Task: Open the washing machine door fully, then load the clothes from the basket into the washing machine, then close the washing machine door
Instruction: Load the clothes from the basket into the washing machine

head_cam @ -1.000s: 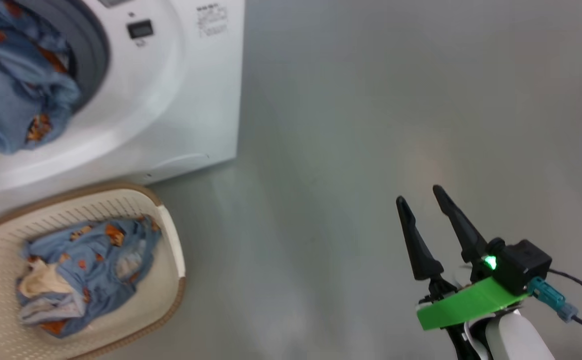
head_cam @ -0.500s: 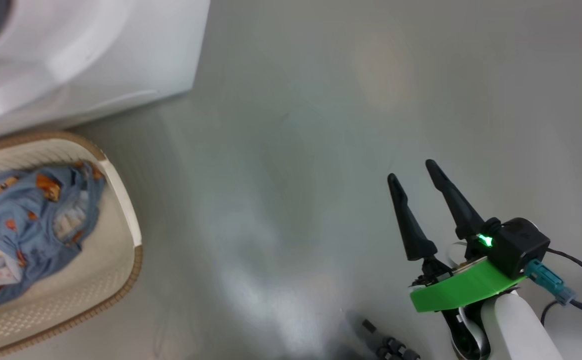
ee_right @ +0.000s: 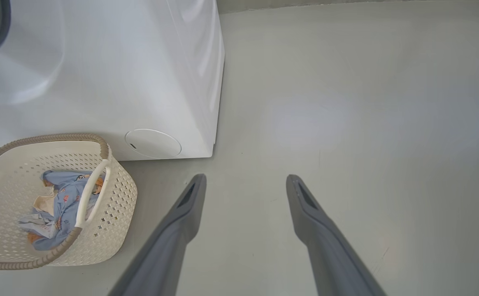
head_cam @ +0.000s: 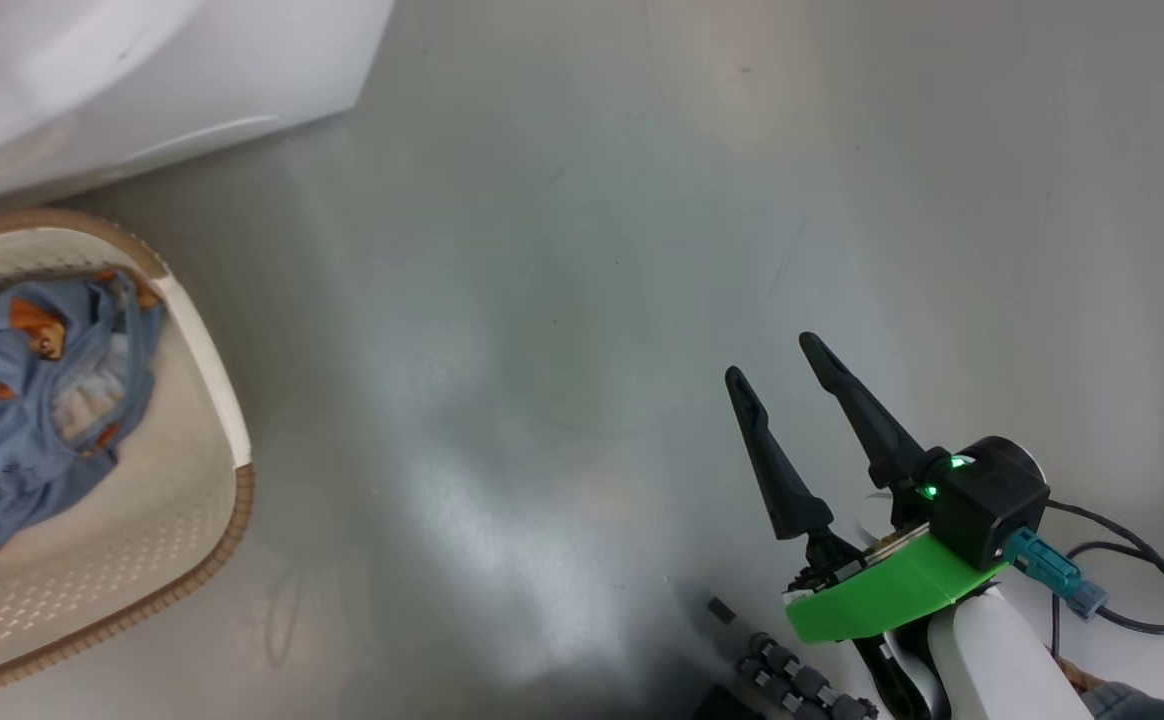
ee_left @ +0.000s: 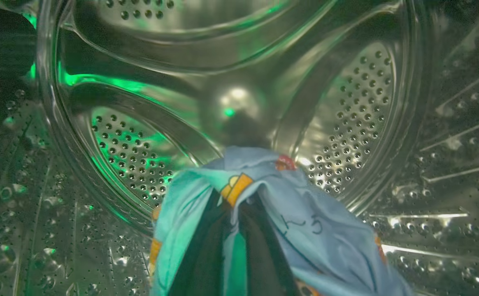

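Note:
Inside the steel perforated drum (ee_left: 346,123) of the washing machine (head_cam: 142,80), my left gripper (ee_left: 234,203) is shut on a light blue garment (ee_left: 305,213) with orange prints, which drapes over both dark fingers. The cream basket (head_cam: 192,440) stands on the floor in front of the machine (ee_right: 120,74), with more blue clothes (head_cam: 22,420) heaped in it. The right wrist view shows the basket (ee_right: 112,193) and those clothes (ee_right: 62,197) at lower left. My right gripper (head_cam: 774,358) hangs open and empty over bare floor, well right of the basket; its fingers (ee_right: 246,177) stand wide apart. The door is out of view.
Grey floor (head_cam: 592,250) spreads to the right of the machine. Black cables (head_cam: 1122,570) trail from my right wrist at the lower right. Small dark rollers of my base (head_cam: 792,685) show at the bottom edge. A round cover (ee_right: 153,143) sits low on the machine's front.
The head camera has swung, so the machine's opening and the garment hanging at it have left that view, and the basket sits further left. My right gripper stays open.

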Tool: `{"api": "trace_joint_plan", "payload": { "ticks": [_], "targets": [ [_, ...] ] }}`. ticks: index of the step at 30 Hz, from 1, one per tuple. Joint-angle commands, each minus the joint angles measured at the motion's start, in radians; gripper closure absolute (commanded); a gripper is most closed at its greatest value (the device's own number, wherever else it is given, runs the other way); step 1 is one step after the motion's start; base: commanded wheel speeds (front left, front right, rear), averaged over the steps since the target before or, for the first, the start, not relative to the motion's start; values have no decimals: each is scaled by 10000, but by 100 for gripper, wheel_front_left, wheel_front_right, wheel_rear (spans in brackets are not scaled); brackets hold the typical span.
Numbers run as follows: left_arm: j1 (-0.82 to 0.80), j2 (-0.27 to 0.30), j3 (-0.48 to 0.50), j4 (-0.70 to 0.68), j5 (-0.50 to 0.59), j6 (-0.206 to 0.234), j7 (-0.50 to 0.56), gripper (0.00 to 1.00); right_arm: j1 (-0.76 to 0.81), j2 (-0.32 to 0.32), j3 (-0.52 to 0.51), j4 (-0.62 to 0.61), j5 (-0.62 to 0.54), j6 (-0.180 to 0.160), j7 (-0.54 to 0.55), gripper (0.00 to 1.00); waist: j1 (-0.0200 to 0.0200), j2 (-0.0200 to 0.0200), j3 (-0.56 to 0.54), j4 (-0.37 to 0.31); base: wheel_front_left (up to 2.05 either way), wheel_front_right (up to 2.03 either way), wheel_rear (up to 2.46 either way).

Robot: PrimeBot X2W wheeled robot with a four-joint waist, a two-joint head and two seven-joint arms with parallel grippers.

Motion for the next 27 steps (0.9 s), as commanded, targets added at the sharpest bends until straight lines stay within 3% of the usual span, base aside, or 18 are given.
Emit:
{"api": "trace_joint_plan", "payload": {
  "ticks": [1,6,13,18,19,21,22,23,27],
  "targets": [
    [-79,540,95,-328,90,30,-51,100,145,-45,219,-194,-115,27,-48,0,-1,-1,99,-78,0,0,0],
    [-612,564,356,-763,161,406,-51,100,183,-45,147,-190,-122,27,-48,0,-1,-1,312,-64,0,0,0],
    [-482,621,138,767,283,167,-51,100,97,-45,216,-137,3,27,-48,0,-1,-1,317,15,0,0,0],
    [-572,683,-103,1825,519,334,-51,100,64,-45,171,-52,-19,27,-48,0,-1,-1,183,133,0,0,0],
    [-540,671,-140,2022,550,394,-51,75,63,-45,160,-21,-29,27,-48,0,-1,-1,117,162,0,0,0],
    [-454,628,-193,2567,550,432,-51,52,53,-45,180,14,-48,27,-48,0,-1,-1,-44,207,0,0,0],
    [-425,601,-190,2876,521,454,-51,31,53,-45,197,28,-56,27,-48,0,-1,-1,-139,230,0,0,0],
    [-414,568,-177,3138,469,450,-51,1,59,-45,215,44,-61,27,-48,0,-1,-1,-232,248,0,0,0],
    [-401,441,-152,4177,339,479,-51,0,86,-45,232,105,-83,27,-48,0,-1,-1,-541,327,0,0,0]
  ]
}}
